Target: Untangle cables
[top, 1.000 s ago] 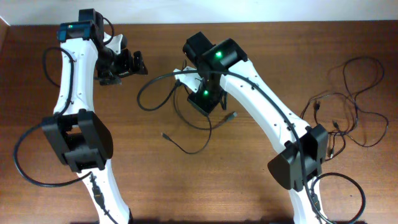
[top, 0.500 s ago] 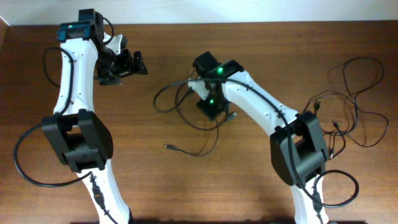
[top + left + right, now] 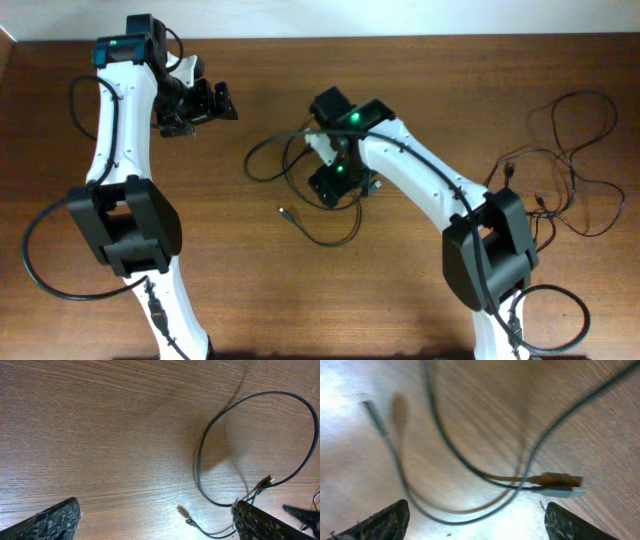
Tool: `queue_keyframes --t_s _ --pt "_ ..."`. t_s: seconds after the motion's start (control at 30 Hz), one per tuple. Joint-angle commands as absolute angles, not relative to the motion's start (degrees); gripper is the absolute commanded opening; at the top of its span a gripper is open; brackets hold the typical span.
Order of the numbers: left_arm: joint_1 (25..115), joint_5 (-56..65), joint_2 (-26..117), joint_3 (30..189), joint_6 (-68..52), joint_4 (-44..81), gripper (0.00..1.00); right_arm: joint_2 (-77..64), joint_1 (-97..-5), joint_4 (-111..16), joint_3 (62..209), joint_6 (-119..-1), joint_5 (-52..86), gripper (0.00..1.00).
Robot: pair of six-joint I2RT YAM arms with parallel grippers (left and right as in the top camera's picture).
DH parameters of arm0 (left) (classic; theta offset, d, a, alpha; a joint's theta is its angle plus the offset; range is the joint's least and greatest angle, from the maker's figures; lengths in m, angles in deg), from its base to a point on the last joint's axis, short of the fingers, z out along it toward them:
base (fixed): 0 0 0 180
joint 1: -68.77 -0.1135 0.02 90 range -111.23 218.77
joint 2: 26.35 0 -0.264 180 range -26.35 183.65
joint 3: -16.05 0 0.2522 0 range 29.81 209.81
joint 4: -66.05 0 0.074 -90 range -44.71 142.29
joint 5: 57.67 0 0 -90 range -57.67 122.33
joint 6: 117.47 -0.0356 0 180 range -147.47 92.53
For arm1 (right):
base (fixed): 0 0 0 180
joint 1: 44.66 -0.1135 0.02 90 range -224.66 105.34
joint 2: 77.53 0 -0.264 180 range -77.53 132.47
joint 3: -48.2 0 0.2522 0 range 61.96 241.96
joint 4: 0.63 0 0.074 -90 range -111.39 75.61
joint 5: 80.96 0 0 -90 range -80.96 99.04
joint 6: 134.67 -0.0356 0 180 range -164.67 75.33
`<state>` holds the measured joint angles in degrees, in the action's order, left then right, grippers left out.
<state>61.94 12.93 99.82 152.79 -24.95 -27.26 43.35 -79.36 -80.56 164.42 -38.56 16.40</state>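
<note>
Overhead: right gripper [image 3: 337, 182] hangs wide and empty over one freed cable [image 3: 198, 464] at desk [image 3: 450, 80] centre; left gripper [image 3: 213, 102] is wide too. Next likely needs a reach down to the freed cable at desk centre.

A brown wood-grain table [image 3: 250, 300] meets a white strip [image 3: 400, 15] along its far edge.

Bright, even light from above keeps the overhead view sharp, the cable loop [image 3: 198, 462] ahead of the left gripper [image 3: 156, 510] is crisp with a soft shadow just beside it, and everything ahead of the right gripper [image 3: 476, 507] is smeared by blur, with pale glare on the table [image 3: 340, 390] off to one side.
</note>
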Motion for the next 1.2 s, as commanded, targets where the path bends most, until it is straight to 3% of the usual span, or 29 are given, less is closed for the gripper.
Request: queue_keyframes --t_s 0.0,0.17,0.2,0.23,0.57,0.8,0.93,1.17 --pt "61.8 13.3 99.8 153.6 -26.2 -27.3 0.99 41.5 -81.8 -83.0 164.7 -34.5 16.1 0.88" --pt "61.8 13.3 99.8 153.6 -26.2 -27.3 0.99 41.8 -87.0 -81.8 161.0 -30.1 16.0 0.89" --pt "61.8 13.3 99.8 153.6 -26.2 -27.3 0.99 41.8 -88.0 -80.0 159.6 -29.9 15.9 0.95" --pt "61.8 13.3 99.8 153.6 -26.2 -27.3 0.99 41.8 -89.0 -77.5 157.8 -29.9 15.9 0.98" --pt "61.8 13.3 99.8 153.6 -26.2 -27.3 0.99 41.8 -92.6 -47.6 137.1 -29.9 2.3 0.98" --pt "61.8 13.3 99.8 153.6 -26.2 -27.3 0.99 41.8 -92.0 -46.7 136.9 -29.9 3.0 0.98" --pt "61.8 13.3 99.8 153.6 -26.2 -27.3 0.99 41.8 -88.9 -53.4 145.5 -25.4 8.4 0.98" --pt "61.8 13.3 99.8 153.6 -26.2 -27.3 0.99 45.0 -88.9 -53.6 145.6 -22.6 16.1 0.98"
